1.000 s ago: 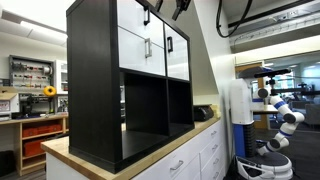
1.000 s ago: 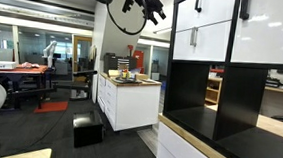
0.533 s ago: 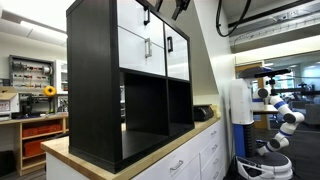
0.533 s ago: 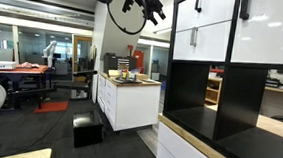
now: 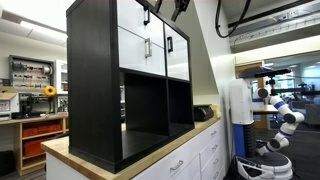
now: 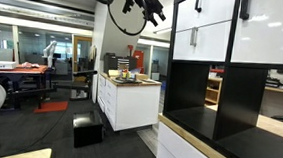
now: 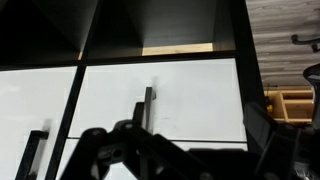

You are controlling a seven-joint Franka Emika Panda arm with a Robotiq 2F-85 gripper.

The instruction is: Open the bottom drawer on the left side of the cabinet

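Observation:
The cabinet (image 5: pixel 95 80) is a tall black cube shelf standing on a wood-topped counter; it also shows in the other exterior view (image 6: pixel 245 106). The bottom drawer (image 5: pixel 140 48) is white with a small silver handle, shut, under its black-handled twin, and shows in both exterior views (image 6: pixel 206 41). The wrist view, upside down, faces this drawer (image 7: pixel 190 95), with the bare cubbies above it. My gripper (image 6: pixel 147 3) hangs high in the air, well in front of the cabinet and touching nothing. It shows at the top edge in an exterior view (image 5: pixel 180 8). Its jaws (image 7: pixel 180 140) are spread and empty.
The white counter (image 5: pixel 185 155) under the cabinet has silver-handled drawers. A second white counter unit (image 6: pixel 130 98) with objects on top stands across the floor. A white robot (image 5: pixel 280 115) stands further back. Bare black cubbies (image 5: pixel 150 105) lie below the drawers.

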